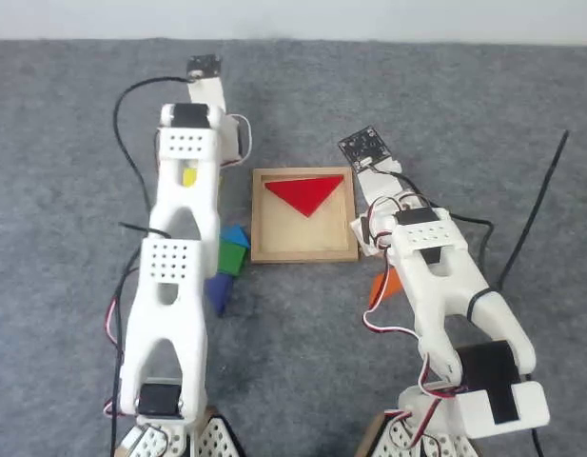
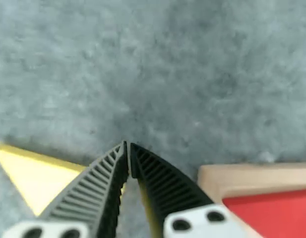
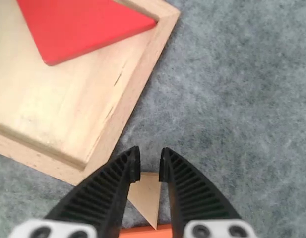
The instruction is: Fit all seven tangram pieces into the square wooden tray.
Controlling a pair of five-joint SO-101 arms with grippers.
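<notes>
Weighing up these pieces, I judge them to be light, rigid slabs of painted wood. They won't bend or crush, but their flat faces look smooth, so a loose pinch could let one slide or swivel. Lying flat on the grey felt [image 1: 521,114], each offers me only its thin edges. I would take hold across two opposite sides near the middle, not at a sharp corner, where it would pivot.

The square wooden tray [image 1: 303,249] sits between my two arms, pale and with a raised rim. It looks stiff enough to stay put unless I knock its wall. Inside, the red triangle [image 1: 304,193] lies along the far rim with its point towards me, and the rest of the floor is bare wood.

My left gripper [image 2: 128,146] hangs just off the tray's far left corner. Its ribbed jaws are pressed together, holding nothing I can make out, and the yellow piece [image 2: 33,173] lies on the felt right beside it. My right gripper [image 3: 149,156] hovers just outside the tray's right wall, jaws a narrow slit apart and closed on nothing. It is above a pale wooden triangle [image 3: 148,196] that lies just beside the orange piece [image 3: 143,232]. Left of the tray, a blue piece [image 1: 236,234], a green piece [image 1: 231,257] and a dark blue piece [image 1: 217,288] huddle together, partly under my left arm.
</notes>
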